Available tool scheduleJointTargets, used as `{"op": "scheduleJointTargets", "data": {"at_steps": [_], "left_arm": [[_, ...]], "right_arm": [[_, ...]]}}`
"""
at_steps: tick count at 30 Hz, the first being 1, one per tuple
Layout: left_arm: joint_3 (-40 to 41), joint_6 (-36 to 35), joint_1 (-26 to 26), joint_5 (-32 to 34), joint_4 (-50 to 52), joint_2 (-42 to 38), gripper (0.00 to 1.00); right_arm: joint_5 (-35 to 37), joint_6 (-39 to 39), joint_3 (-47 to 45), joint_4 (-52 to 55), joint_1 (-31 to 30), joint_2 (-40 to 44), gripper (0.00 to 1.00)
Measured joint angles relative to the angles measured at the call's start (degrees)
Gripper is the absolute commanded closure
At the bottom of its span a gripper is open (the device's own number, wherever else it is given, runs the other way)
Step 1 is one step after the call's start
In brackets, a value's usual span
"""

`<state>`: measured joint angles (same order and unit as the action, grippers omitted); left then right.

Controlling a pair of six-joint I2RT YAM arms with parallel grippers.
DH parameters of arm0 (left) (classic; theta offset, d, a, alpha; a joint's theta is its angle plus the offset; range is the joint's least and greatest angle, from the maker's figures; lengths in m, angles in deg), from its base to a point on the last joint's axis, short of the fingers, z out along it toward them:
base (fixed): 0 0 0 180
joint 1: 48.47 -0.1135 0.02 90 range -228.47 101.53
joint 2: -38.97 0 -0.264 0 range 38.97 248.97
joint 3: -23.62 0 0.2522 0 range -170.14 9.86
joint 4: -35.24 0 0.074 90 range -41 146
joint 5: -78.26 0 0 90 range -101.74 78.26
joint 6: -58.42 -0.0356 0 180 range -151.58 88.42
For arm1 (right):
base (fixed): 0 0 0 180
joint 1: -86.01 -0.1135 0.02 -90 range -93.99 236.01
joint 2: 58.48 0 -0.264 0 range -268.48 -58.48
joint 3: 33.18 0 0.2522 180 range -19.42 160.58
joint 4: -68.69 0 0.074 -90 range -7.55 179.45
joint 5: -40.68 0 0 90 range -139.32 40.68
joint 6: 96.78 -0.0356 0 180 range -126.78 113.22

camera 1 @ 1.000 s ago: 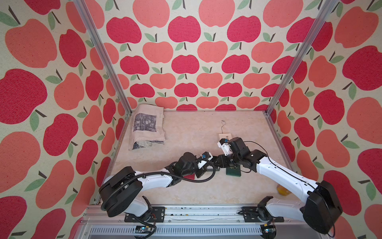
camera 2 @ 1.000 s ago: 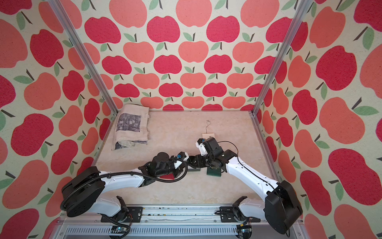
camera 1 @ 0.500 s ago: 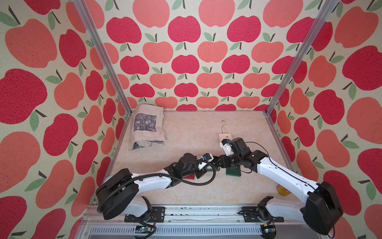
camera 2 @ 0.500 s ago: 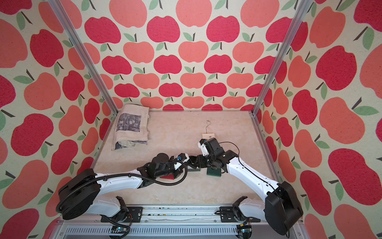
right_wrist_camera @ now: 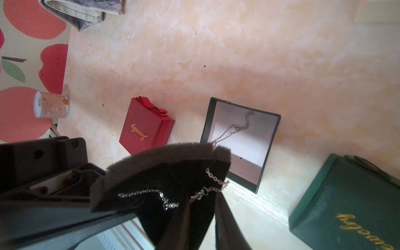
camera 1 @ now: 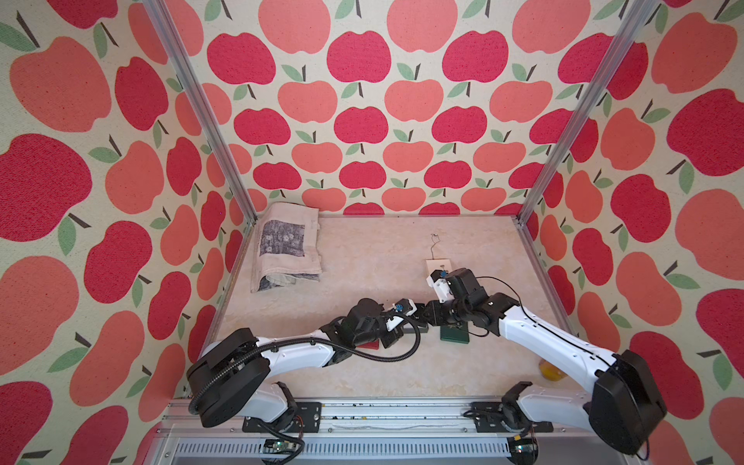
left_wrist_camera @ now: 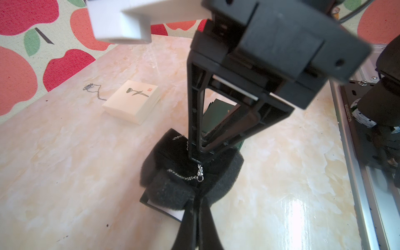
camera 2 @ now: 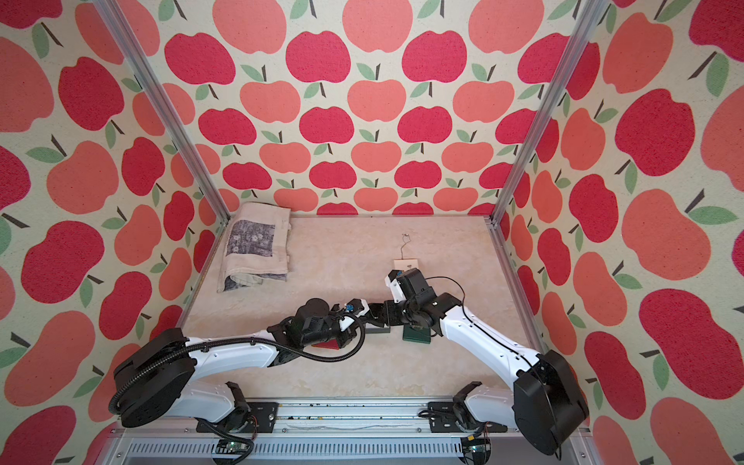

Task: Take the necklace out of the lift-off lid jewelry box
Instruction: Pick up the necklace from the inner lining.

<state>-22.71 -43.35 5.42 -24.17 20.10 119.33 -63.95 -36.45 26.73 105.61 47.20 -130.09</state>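
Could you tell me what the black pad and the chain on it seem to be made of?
The pad looks like foam faced with black velvet: porous fuzzy edge, matte face. The chain is probably silvery metal: small glinting links.

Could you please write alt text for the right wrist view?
A black foam insert draped with a silver necklace is held up before an open green box; the chain's end trails onto its white lining. A red jewelry box and the green lid lie nearby.

necklace (right_wrist_camera: 234, 127): shiny metal chain | foam pad (right_wrist_camera: 164, 160): matt black, fuzzy | table (right_wrist_camera: 216, 54): glossy marble-look
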Motion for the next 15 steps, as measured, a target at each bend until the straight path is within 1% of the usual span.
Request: {"op": "scheduleJointTargets", "data": {"at_steps": [15], "left_arm": [[0.20, 0.00, 0.26, 0.02, 0.42, -0.98, 1.00]], "right_arm": [[0.61, 0.00, 0.00, -0.02, 2.99, -0.09, 0.85]]}}
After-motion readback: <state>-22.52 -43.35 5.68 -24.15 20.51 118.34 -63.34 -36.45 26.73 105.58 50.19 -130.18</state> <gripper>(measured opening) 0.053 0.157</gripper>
